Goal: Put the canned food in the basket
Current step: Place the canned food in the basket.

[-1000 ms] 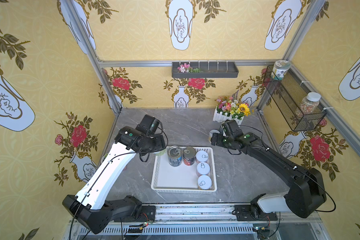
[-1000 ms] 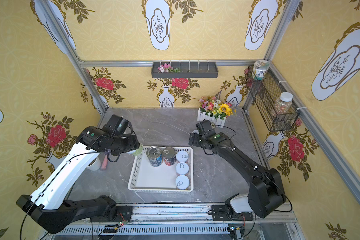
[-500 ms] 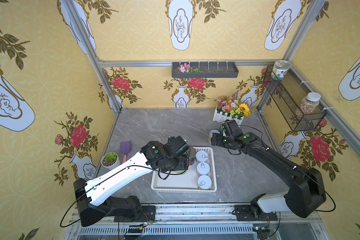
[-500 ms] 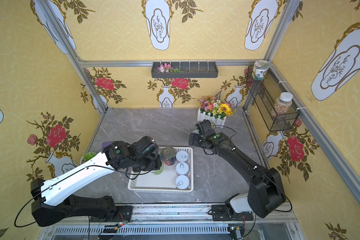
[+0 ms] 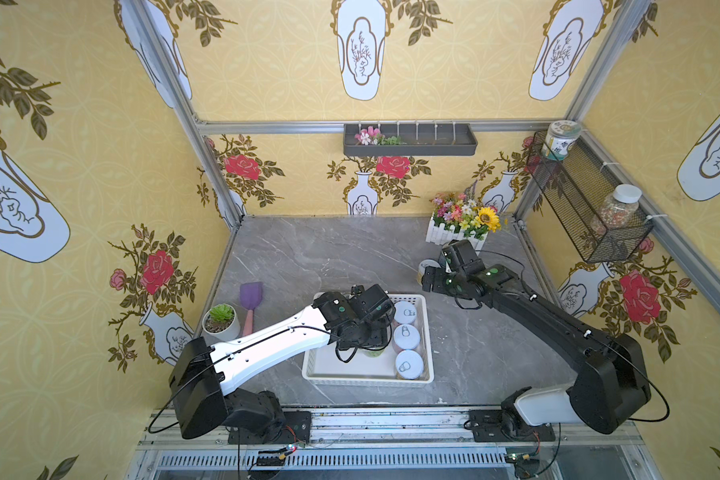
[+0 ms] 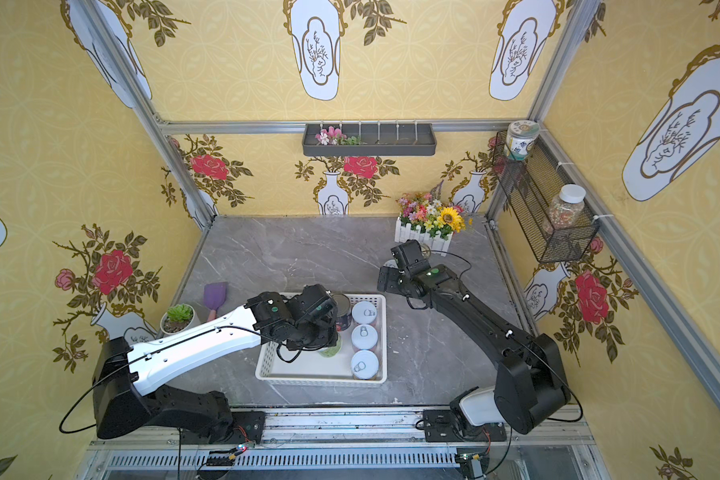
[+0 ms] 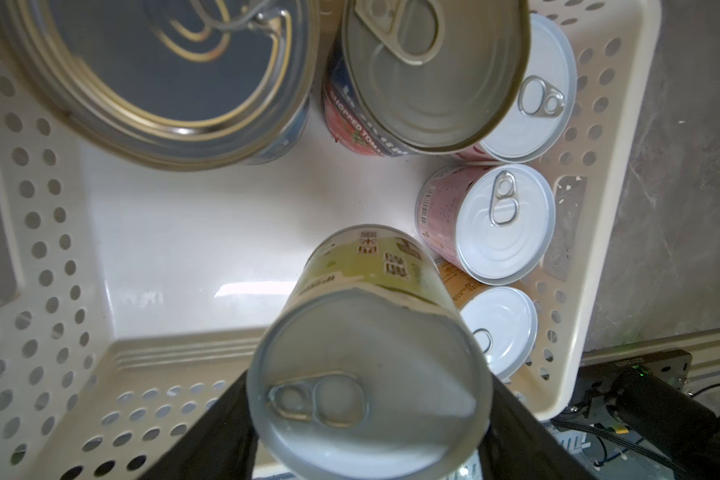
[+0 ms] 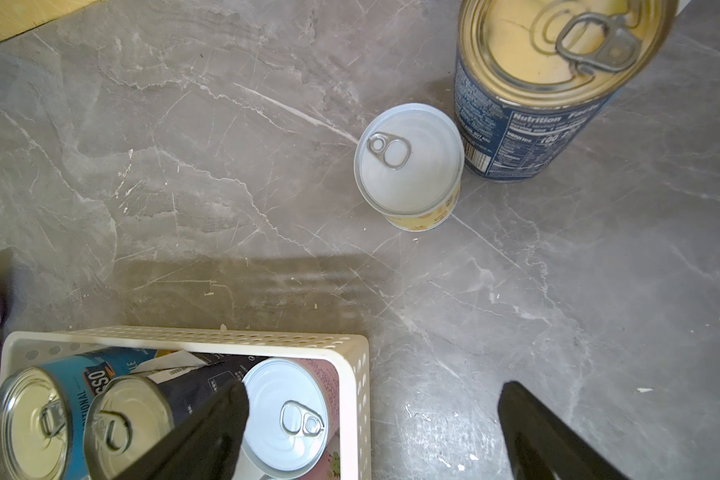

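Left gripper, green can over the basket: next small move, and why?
Probably lower the green can straight down onto the bare floor of the basket. The left gripper is shut on it, upright, inside the walls, beside the white-lidded cans with free floor below; whether its base already rests, I cannot tell.

Left gripper [image 7: 366, 424] clamps a green can [image 7: 362, 266], pointing down; right gripper [image 8: 375, 395] gapes wide, seemingly hovering low

Robot test cell dressed as a home: floral wallpaper panels [image 5: 287, 62] on aluminium framing [image 5: 267, 125], marble-look tabletop [image 5: 329, 249], mounting rail [image 5: 391, 417] at 6 o'clock.
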